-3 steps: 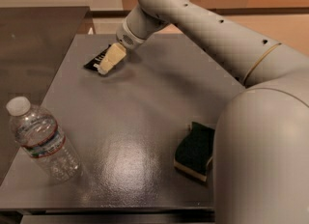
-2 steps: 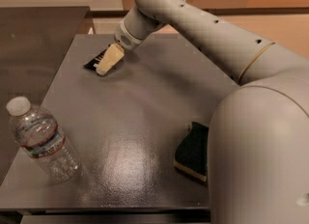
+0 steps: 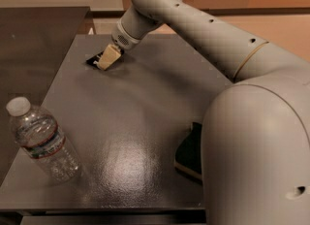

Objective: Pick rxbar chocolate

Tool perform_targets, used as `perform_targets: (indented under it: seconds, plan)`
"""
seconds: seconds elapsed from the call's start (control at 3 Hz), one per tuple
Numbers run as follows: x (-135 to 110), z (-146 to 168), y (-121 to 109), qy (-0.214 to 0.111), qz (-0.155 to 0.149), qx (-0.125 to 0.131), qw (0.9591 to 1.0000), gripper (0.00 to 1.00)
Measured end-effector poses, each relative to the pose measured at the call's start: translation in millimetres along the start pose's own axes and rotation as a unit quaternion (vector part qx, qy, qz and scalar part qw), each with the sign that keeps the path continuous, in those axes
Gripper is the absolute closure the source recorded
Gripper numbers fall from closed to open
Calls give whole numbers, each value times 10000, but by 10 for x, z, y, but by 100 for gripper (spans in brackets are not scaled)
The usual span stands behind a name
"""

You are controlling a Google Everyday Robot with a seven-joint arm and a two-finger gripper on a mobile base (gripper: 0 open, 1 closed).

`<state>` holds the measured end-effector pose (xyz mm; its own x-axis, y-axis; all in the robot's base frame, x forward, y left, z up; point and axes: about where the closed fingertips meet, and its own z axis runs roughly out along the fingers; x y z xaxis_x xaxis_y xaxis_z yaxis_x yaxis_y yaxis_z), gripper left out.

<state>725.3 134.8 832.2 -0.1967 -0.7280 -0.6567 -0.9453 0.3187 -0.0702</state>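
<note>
The rxbar chocolate [image 3: 91,60] is a small flat black wrapper lying on the grey table [image 3: 145,103] at its far left. Only its left end shows. My gripper [image 3: 107,57] is down on the bar, covering most of it and touching or nearly touching the table. The white arm reaches to it from the right foreground across the table.
A clear plastic water bottle [image 3: 42,142] with a white cap stands upright at the front left. A dark sponge [image 3: 188,154] sits at the front right, half hidden by my arm's big white body [image 3: 256,156]. A darker counter [image 3: 34,30] adjoins the table's left side.
The gripper stays on the bar at about the same spot. The arm's large body has swung left and covers more of the sponge.
</note>
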Motion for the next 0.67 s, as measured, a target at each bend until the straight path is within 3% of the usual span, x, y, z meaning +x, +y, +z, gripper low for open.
perform_targets:
  seconds: [0.67]
  plan:
    - [-77, -142, 8, -115, -2, -20, 9999, 87]
